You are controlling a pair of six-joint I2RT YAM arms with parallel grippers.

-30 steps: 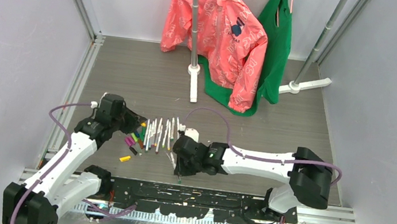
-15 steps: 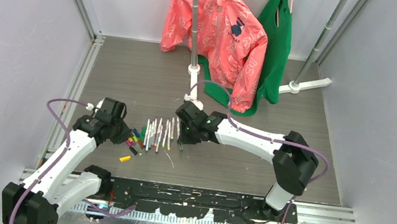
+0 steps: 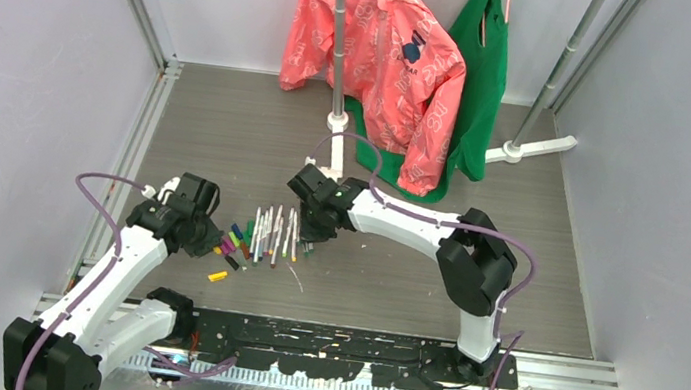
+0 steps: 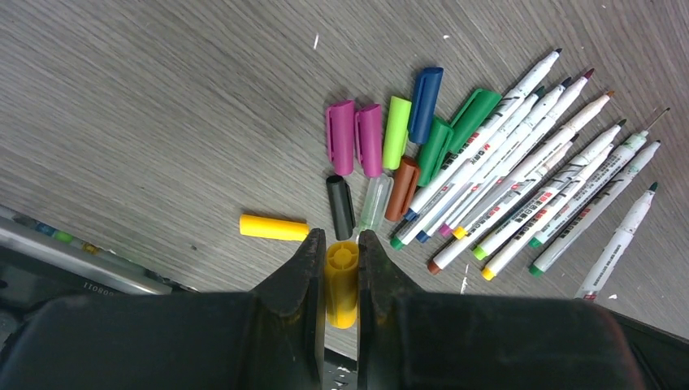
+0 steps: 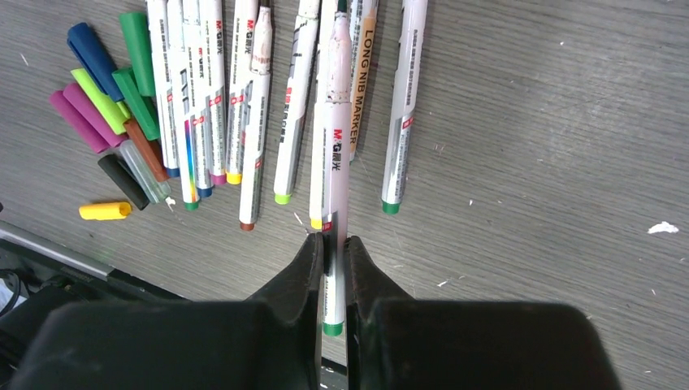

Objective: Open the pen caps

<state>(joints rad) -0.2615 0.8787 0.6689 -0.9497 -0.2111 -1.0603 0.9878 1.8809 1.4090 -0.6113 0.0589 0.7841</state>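
My left gripper is shut on a yellow pen cap, held just above the table near the loose caps. Several caps lie there: yellow, two purple-pink, lime, blue, green, brown, black. Several uncapped white pens lie in a row beside them. My right gripper is shut on a white pen with a green end, held over the right part of the row. In the top view the left gripper is left of the caps and the right gripper is at the row's right end.
A clothes rack pole with its white foot stands behind the pens, with a pink jacket and a green garment hanging there. A second rack foot is at the back right. A black rail runs along the near edge.
My right gripper has carried its pen from near the front edge back and left to the right end of the pen row. My left gripper has drawn slightly left and nearer.
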